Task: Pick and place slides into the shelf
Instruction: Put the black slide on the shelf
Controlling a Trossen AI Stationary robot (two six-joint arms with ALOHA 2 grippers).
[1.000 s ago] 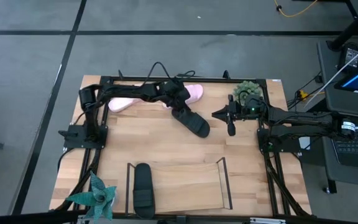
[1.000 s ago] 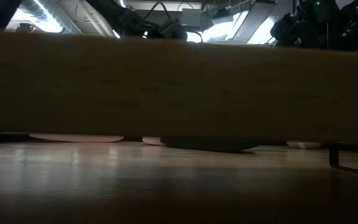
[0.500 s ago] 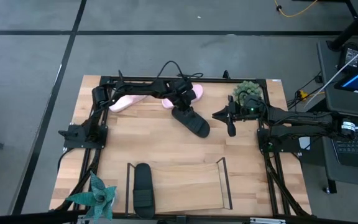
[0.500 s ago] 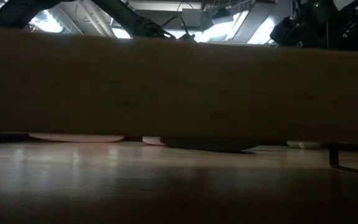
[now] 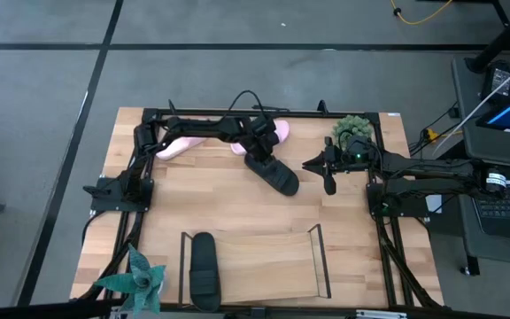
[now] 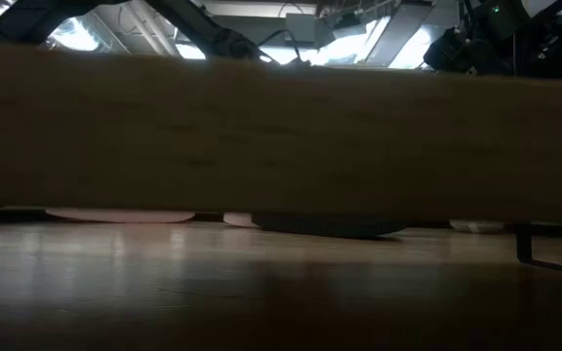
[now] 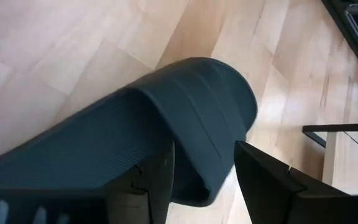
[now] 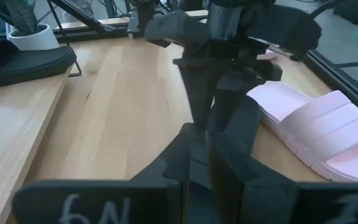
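Observation:
A black slide (image 5: 273,173) lies flat on the wooden table, right of the middle near the far edge; its ribbed strap (image 7: 191,118) fills the left wrist view. My left gripper (image 5: 259,152) (image 7: 204,155) is open and tilted down over it, one finger on each side of the strap's edge. Two pink slides (image 5: 173,147) (image 5: 275,133) lie at the far edge. Another black slide (image 5: 204,266) rests in the left end of the shelf (image 5: 317,244) at the near edge. My right gripper (image 5: 329,182) (image 8: 210,146) waits shut at the right. My left gripper stands open about the strap's edge (image 7: 210,168) of the black slide, slanting down from the far side. I cannot tell whether its fingers (image 7: 151,180) touch the strap. The slide lies flat on the table.
A green succulent (image 5: 352,131) stands at the far right, close to my right arm. A spiky plant (image 5: 135,279) stands at the near left corner. A black frame (image 5: 149,115) rims the table. Bare wood lies between the slide and the shelf.
My left gripper has gone down onto the black slide, turning as it went. Its fingers have stayed open. The slide has not moved.

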